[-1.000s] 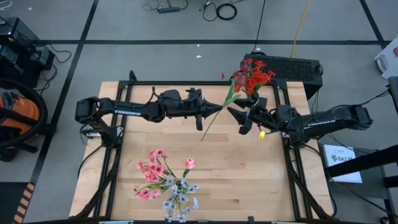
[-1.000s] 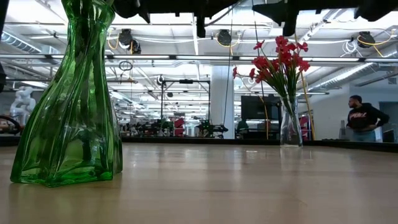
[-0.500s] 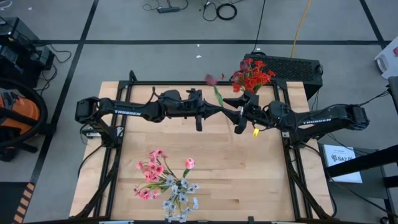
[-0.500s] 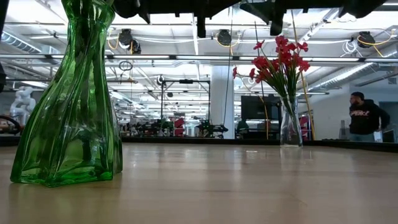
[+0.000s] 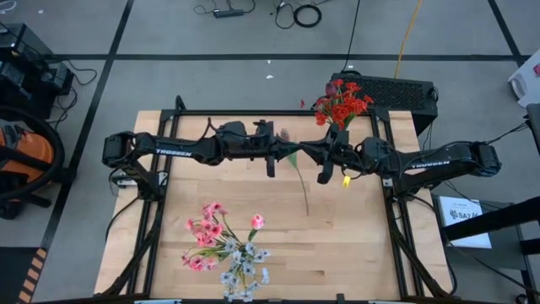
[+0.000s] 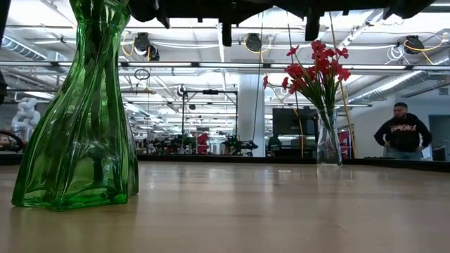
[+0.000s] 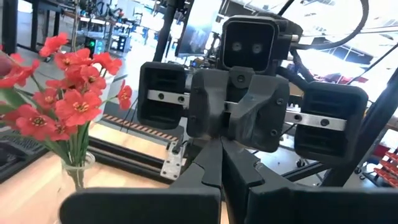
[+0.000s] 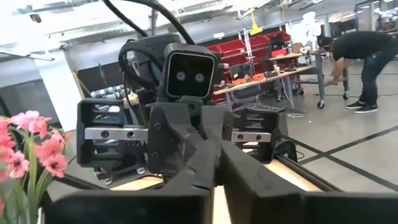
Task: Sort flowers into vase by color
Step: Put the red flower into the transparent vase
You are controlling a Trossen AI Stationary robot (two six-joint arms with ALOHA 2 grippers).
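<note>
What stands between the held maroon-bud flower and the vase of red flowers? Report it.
Only the right gripper: it meets the left gripper at the maroon-bud flower above mid-table, on the side toward the clear vase at the far right corner. Nothing else visible lies between them.

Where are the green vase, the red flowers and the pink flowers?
green vase [image 6: 77,119], low view, on its glass body.
red flowers [image 5: 342,105], high view, on the blooms.
pink flowers [image 5: 205,234], high view, on the blooms.
</note>
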